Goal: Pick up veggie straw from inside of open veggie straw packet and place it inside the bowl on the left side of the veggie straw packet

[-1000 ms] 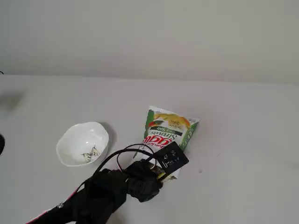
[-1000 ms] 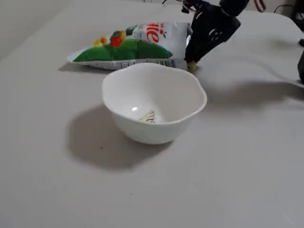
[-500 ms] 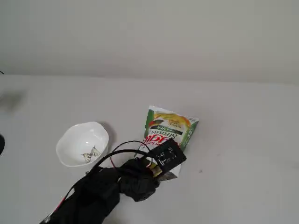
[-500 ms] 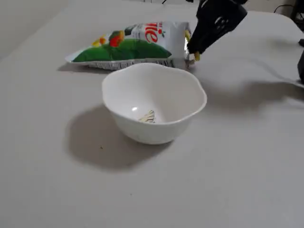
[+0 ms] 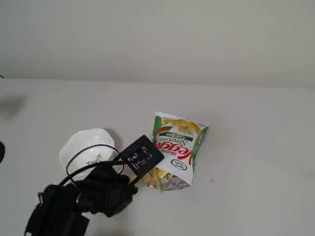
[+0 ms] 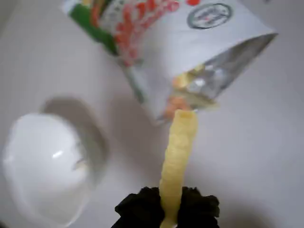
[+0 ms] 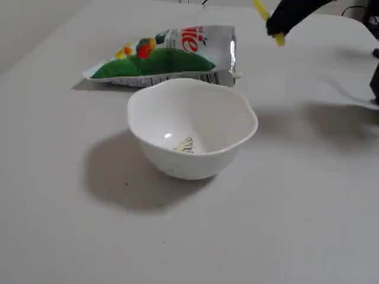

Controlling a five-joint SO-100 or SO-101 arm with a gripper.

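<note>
Yellow veggie straw (image 6: 176, 156), white bowl (image 7: 192, 127) w/ dark-yellow print, white/green packet (image 5: 177, 147) w/ red lettering.

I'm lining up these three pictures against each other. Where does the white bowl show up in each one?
A fixed view: the bowl sits left of centre, partly behind the arm and cable, left of the veggie straw packet.
Wrist view: lower left, below and left of the packet's open mouth.
Another fixed view: centre foreground, in front of the packet.
Shared landmark: the packet, beside the bowl in all three.
</note>
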